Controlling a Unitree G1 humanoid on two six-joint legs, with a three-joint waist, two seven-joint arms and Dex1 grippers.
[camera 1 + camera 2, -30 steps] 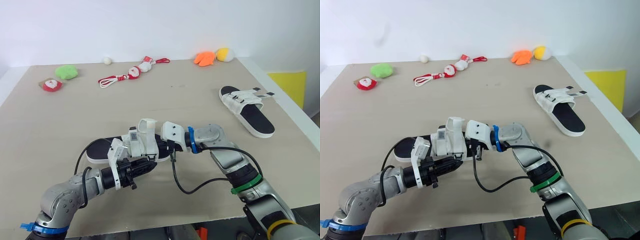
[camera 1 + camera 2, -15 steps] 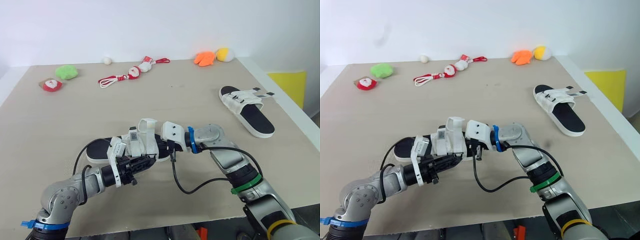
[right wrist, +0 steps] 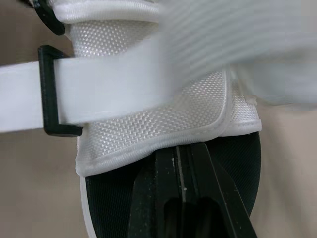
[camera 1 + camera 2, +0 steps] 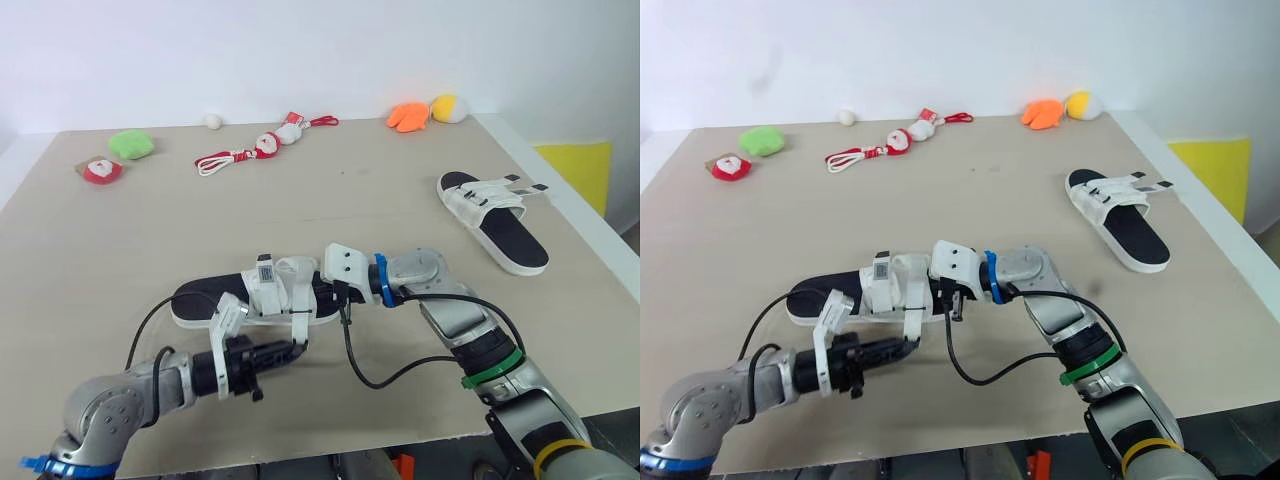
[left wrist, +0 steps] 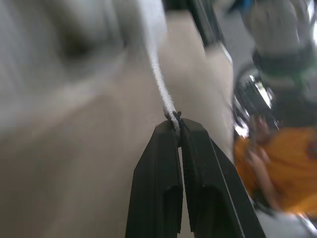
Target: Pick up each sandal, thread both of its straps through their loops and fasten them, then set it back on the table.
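A pale beige bench (image 4: pixel 120 230) carries everything. The near sandal (image 4: pixel 195 297) lies flat toward the front edge. The far sandal (image 4: pixel 497 220) lies by the right edge. Along the back sit a red-and-white toy (image 4: pixel 101 170), a green toy (image 4: pixel 131 144), a white ball (image 4: pixel 213 121), two corded Santa toys (image 4: pixel 265 143), an orange toy (image 4: pixel 408 117) and a yellow toy (image 4: pixel 449 108).

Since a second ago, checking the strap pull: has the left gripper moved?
Yes. The left gripper, shut on the strap, has drawn back from the sandal toward the near table edge.
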